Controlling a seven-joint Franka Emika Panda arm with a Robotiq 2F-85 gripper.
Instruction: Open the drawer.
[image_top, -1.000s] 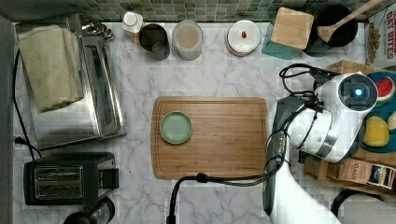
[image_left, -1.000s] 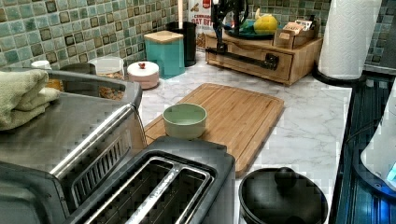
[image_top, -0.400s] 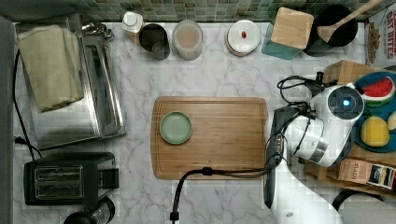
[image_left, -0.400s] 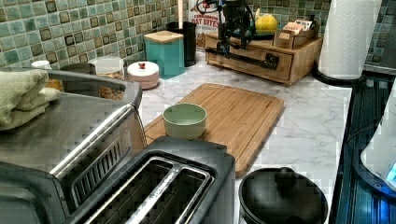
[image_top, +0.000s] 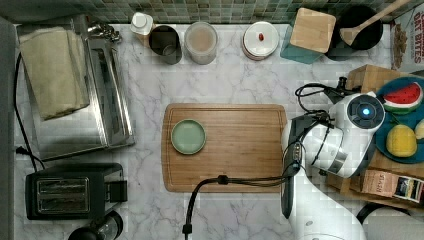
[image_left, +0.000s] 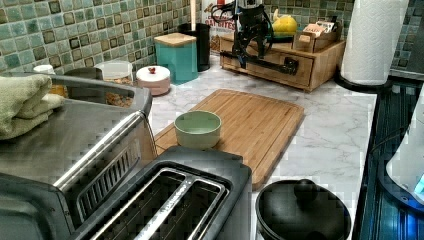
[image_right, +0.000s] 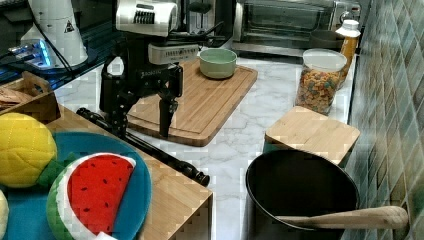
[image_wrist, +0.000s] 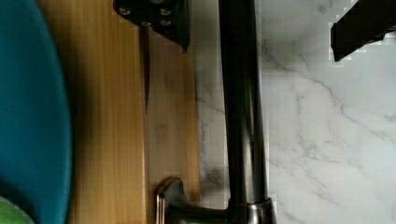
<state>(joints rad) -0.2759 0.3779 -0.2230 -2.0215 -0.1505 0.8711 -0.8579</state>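
Note:
The drawer (image_left: 265, 73) sits low in a light wooden box; its long black bar handle (image_left: 272, 62) runs across the front. My gripper (image_right: 142, 134) is open and hangs directly over the handle (image_right: 150, 147), one finger on each side. In the wrist view the handle (image_wrist: 240, 102) lies between the two fingertips: one fingertip (image_wrist: 159, 18) is over the wooden edge of the drawer (image_wrist: 170, 116), the other (image_wrist: 359, 28) over the marble. Neither finger touches the bar. A thin dark seam separates the drawer front from the box. In the top view the handle (image_top: 286, 200) shows beside the arm.
A blue plate (image_right: 125, 150) with toy fruit rests on the box. A bamboo cutting board (image_top: 240, 150) with a green bowl (image_top: 188, 136) lies on the marble in front of the handle. A black pot (image_right: 300, 190), a paper towel roll (image_left: 372, 40) and jars stand nearby.
The arm has shifted toward the top view's bottom, and the gripper has come down over the handle. The drawer has not moved.

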